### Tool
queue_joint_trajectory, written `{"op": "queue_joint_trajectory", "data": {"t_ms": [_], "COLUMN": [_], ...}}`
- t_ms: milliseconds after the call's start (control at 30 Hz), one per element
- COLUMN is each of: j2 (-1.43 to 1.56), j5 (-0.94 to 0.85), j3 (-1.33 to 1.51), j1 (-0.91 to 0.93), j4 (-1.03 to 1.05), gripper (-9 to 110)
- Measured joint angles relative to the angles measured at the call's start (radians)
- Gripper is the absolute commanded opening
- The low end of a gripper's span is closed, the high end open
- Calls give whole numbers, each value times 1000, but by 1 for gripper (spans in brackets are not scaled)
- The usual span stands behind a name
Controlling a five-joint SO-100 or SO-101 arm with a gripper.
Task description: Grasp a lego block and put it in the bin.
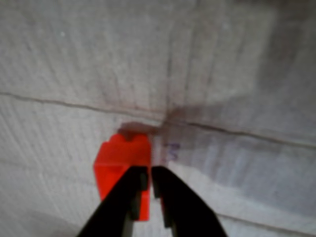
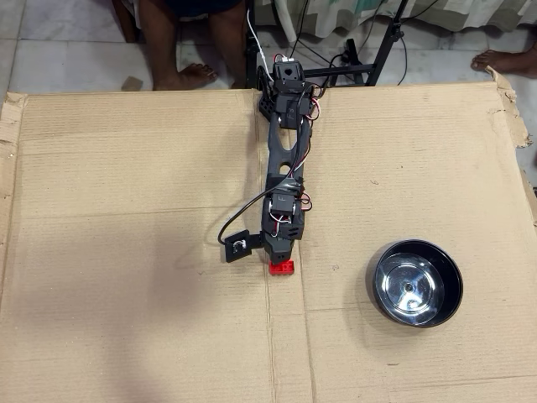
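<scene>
In the wrist view, the gripper comes in from six o'clock, its two black fingers drawn almost together with only a thin slit between their tips. The lego block lies just above and to the nine o'clock side of those tips, partly covered by the left-hand finger. Most of the red body sits outside the slit, with only a sliver of red showing beside it. Whether the jaws are pinching an edge of the brick or merely resting over it, I cannot tell. The block seems to sit on the bench, a sheet of corrugated cardboard with a crease running across behind it.

In the overhead view, the arm reaches from the twelve o'clock edge of the cardboard toward the middle, and the gripper hangs directly over the lego block, which peeks out at the six o'clock end of the arm. The bin stands well apart, at about three o'clock from the block, and its shiny inside holds nothing.

By my reading the task is in its early part: the approach is made and the grasp is either under way or just forming. The lift, the carry toward three o'clock and the drop into the bin are all left to do.
</scene>
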Motion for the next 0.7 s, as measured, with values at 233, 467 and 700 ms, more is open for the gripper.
{"op": "queue_joint_trajectory", "data": {"t_ms": [233,467,700], "j2": [51,52,87], "j5": [0,0,0], "j3": [0,0,0], "j1": [-41,-44,-98], "j4": [0,0,0], "gripper": [0,0,0]}}
